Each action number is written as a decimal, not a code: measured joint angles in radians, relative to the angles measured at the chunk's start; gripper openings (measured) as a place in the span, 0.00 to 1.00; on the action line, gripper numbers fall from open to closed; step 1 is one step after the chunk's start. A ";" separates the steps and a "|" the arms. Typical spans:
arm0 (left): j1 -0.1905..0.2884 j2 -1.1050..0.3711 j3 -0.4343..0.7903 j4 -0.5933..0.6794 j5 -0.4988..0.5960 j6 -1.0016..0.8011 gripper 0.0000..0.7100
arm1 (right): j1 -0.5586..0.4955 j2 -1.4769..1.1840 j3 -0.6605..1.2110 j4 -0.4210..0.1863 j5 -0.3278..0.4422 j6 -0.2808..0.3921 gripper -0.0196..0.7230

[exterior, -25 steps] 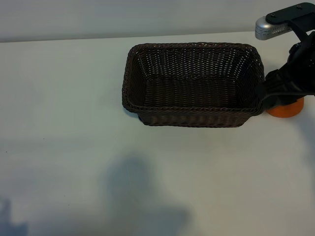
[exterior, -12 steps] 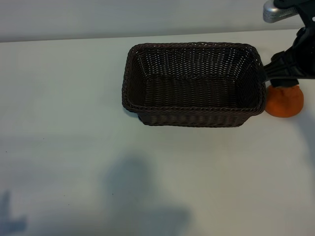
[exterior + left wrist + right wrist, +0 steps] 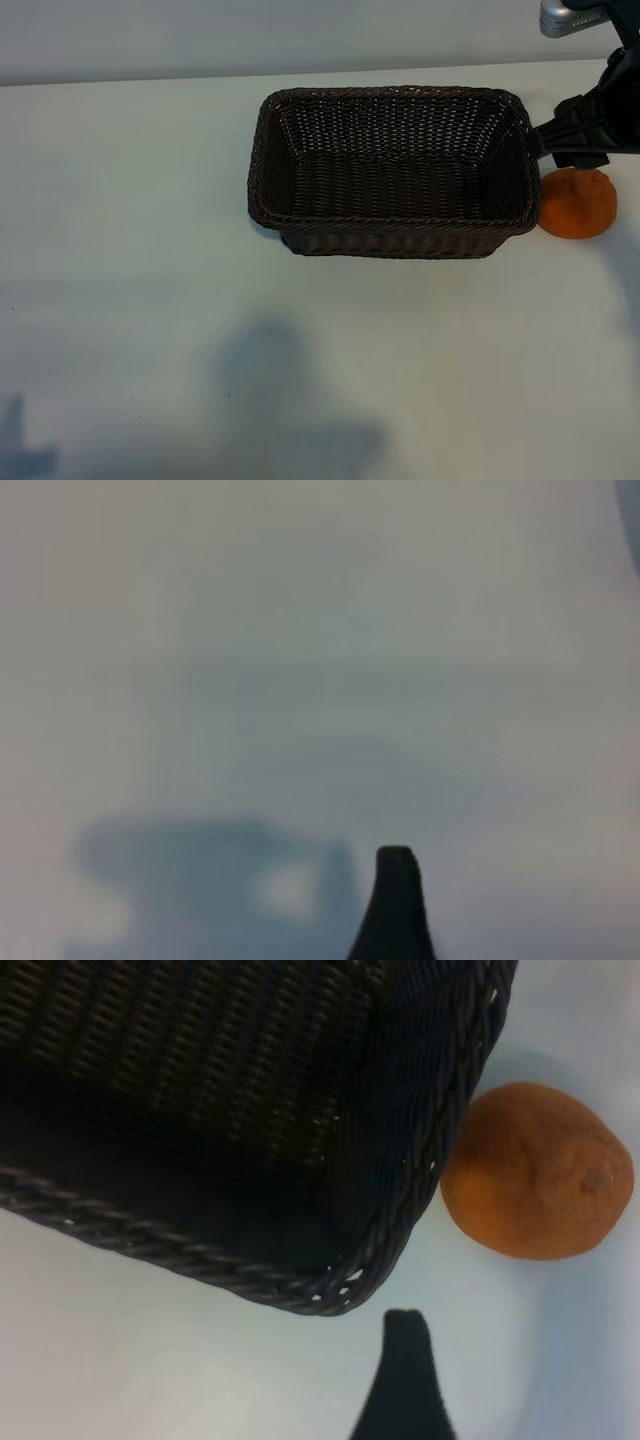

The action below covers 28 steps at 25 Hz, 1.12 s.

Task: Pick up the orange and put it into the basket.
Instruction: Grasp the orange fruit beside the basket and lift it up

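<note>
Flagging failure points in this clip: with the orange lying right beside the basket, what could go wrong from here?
1. The orange lies against the basket wall, so a finger of the open right gripper may catch the rim or shove the basket instead of slipping between them.
2. The orange is round and sits near the table edge of the view; a glancing touch could roll it away.

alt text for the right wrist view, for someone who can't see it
A bright orange sits on the white table, just outside a rounded corner of the dark woven basket, so close that a gap cannot be made out. One dark fingertip of the right gripper pokes into the frame, touching neither.
</note>
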 joint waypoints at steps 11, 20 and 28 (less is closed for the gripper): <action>0.000 0.000 0.000 0.000 0.002 0.000 0.84 | -0.052 0.014 0.000 -0.005 -0.095 0.016 0.80; 0.000 0.000 0.000 0.000 0.004 0.001 0.84 | -0.179 0.189 0.000 0.001 -0.133 0.025 0.82; 0.000 0.000 0.000 0.000 0.005 0.001 0.84 | -0.192 0.359 -0.079 0.010 -0.155 0.025 0.82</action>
